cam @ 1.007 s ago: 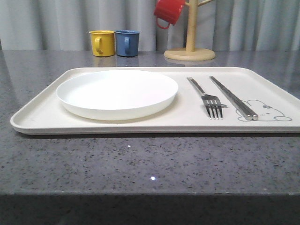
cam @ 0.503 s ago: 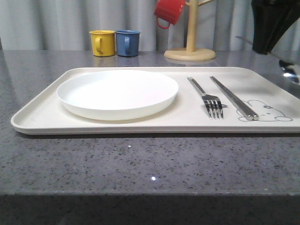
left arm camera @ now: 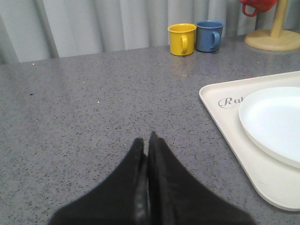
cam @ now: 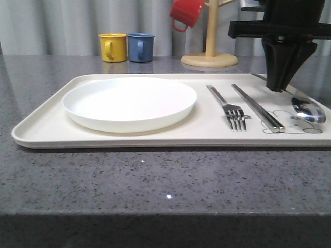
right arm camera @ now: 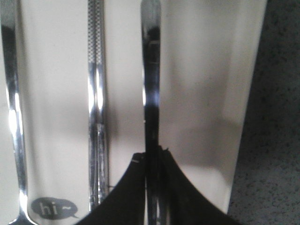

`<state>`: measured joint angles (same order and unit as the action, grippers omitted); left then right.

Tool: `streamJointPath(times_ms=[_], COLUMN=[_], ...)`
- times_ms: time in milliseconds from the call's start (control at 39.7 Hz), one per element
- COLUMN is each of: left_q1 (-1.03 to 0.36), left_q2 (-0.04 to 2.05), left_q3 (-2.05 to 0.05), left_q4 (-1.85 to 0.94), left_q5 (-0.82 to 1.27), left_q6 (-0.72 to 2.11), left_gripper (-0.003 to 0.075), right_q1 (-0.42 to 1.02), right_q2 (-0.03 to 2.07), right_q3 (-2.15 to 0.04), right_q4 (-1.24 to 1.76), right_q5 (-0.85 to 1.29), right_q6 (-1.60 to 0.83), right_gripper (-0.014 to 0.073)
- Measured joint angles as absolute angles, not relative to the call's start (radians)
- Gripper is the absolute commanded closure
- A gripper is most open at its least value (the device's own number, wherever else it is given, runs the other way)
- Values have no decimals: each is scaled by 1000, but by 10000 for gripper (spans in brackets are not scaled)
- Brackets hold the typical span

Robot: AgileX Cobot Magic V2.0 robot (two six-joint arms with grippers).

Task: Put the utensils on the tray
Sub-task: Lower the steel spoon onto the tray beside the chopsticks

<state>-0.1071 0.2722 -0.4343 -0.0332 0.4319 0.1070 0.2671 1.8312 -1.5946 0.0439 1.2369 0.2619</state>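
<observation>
Matte black throughout. Right gripper [cam: 282, 85]: blocky black housing with a flat horizontal bar across the top, narrowing below into a blunt wedge (no screws or markings to be made out). In the right wrist view, two black fingers [right arm camera: 136, 187] with curved outer edges. Left gripper [left arm camera: 147, 145]: two slim black fingers [left arm camera: 133, 159] tapering to points, widening and blurring toward the camera.

A second ago no arm was over the tray [cam: 46, 132]. Now the right pincer [cam: 280, 89] has come in from the right and stands above its right end, closed on the handle of the spoon [cam: 309, 109], whose bowl now sits beside the chopsticks [cam: 257, 107].
</observation>
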Motion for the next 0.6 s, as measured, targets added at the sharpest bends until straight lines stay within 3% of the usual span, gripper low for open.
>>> streamJointPath(times_ms=[604], left_q1=[-107], left_q2=[272], left_q3=[-434], left_q4=[-33], left_q5=[432], left_q6=[107], left_gripper=[738], right_q1=[247], right_q2=[1872], right_q3=[-1595], right_q4=[36], right_q5=[1232], right_q6=[291], right_gripper=[598])
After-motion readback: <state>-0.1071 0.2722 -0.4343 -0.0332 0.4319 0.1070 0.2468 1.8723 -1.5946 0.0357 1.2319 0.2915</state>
